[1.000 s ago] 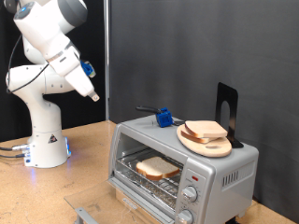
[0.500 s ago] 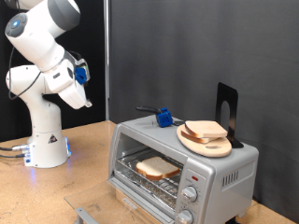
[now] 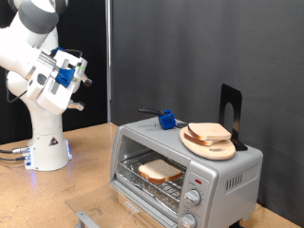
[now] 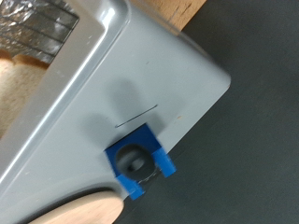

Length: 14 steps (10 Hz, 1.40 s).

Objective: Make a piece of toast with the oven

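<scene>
The silver-grey oven (image 3: 223, 171) stands at the exterior view's lower right with its glass door (image 3: 100, 215) folded down. One piece of toast (image 3: 160, 171) lies on the wire rack inside. Two more slices lie stacked on a round wooden plate (image 3: 220, 148) on the oven's top. My gripper (image 3: 85, 80) is raised at the exterior view's upper left, far from the oven, with nothing between its fingers. The wrist view shows no fingers, but does show the oven's top (image 4: 140, 75) and the rack (image 4: 37, 23).
A small blue object (image 3: 167, 120) with a dark handle sits on the oven's top, also in the wrist view (image 4: 140, 166). A black stand (image 3: 231, 114) rises behind the plate. The plate's rim (image 4: 84, 211) shows in the wrist view. The arm's base (image 3: 46, 147) stands on the wooden table.
The arm has turned and moved slightly towards the exterior view's left, carrying the gripper further away from the oven. The oven, toast and plate have not moved.
</scene>
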Motion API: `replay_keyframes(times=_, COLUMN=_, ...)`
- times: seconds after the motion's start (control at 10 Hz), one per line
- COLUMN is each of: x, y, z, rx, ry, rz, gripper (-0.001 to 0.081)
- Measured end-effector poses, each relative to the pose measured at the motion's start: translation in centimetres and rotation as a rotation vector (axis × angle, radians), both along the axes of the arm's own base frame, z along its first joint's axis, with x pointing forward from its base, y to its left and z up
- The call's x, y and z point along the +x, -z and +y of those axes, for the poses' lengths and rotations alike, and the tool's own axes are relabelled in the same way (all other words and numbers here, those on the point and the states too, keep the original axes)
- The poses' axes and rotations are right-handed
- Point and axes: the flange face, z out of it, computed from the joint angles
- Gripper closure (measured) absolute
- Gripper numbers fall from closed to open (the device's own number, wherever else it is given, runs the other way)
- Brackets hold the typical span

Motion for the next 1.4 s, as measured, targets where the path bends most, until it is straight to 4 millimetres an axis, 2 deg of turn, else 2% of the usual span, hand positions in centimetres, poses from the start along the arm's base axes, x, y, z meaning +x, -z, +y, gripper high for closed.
replay_keyframes(times=0.1, x=0.0, y=-0.2, z=0.3, rx=0.043, ry=-0.008, rz=0.055, gripper=-0.0002)
replay_keyframes(times=0.3, x=0.4, y=-0.3, z=-0.5, rx=0.17, ry=0.142, rz=0.212, gripper=-0.0002)
replay_keyframes(times=0.6, x=1.2, y=2.3, z=-3.8, rx=0.215, ry=0.309, rz=0.372, gripper=-0.0002)
replay_keyframes(times=0.9, x=2.2, y=4.4, z=-6.6, rx=0.224, ry=0.196, rz=0.455, gripper=-0.0002)
replay_keyframes(times=1.1, x=3.7, y=5.7, z=-8.5, rx=0.223, ry=0.153, rz=0.491, gripper=-0.0002)
replay_keyframes(times=1.2, x=4.8, y=6.6, z=-9.7, rx=0.181, ry=0.183, rz=0.446, gripper=-0.0002)
replay_keyframes(times=1.4, x=5.2, y=7.0, z=-9.9, rx=0.159, ry=0.191, rz=0.42, gripper=-0.0002)
